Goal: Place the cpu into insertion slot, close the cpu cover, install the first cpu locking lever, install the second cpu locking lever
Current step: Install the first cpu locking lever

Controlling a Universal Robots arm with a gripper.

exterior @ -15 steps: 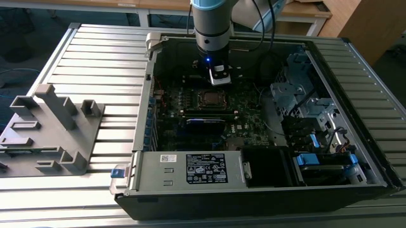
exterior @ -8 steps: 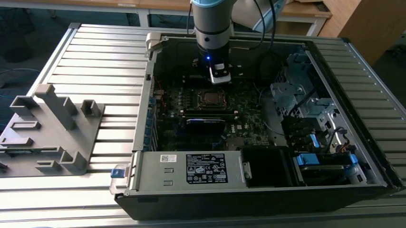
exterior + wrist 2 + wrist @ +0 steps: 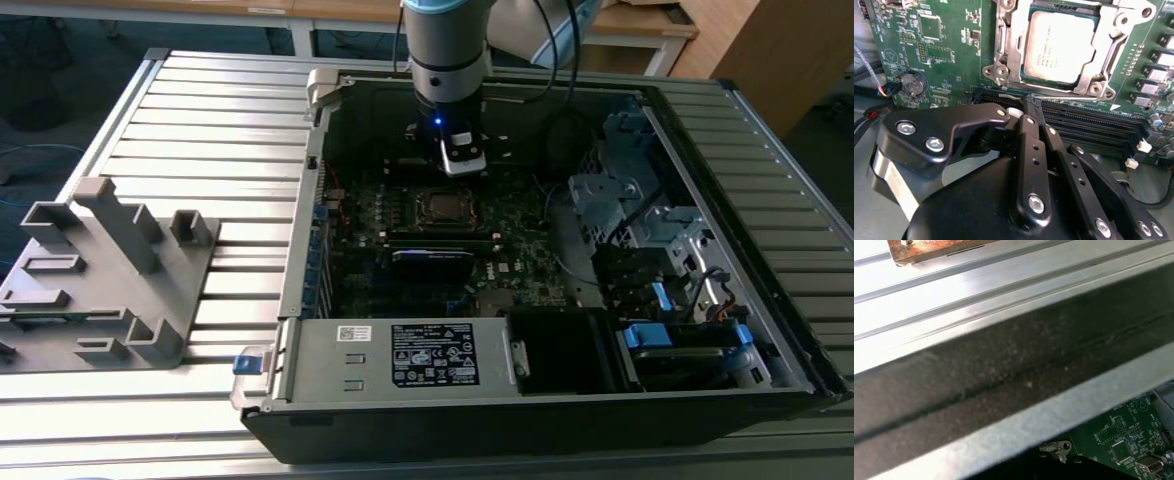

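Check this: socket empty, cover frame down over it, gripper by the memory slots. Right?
No, not empty: the second wrist view shows the cpu seated there, with the cpu cover down over it and the gripper by the memory slots.

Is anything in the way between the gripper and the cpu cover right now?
Nothing visible. In the second wrist view the gripper hangs over the memory slots right beside the socket, with only bare board between it and the cpu cover, which lies around the cpu.
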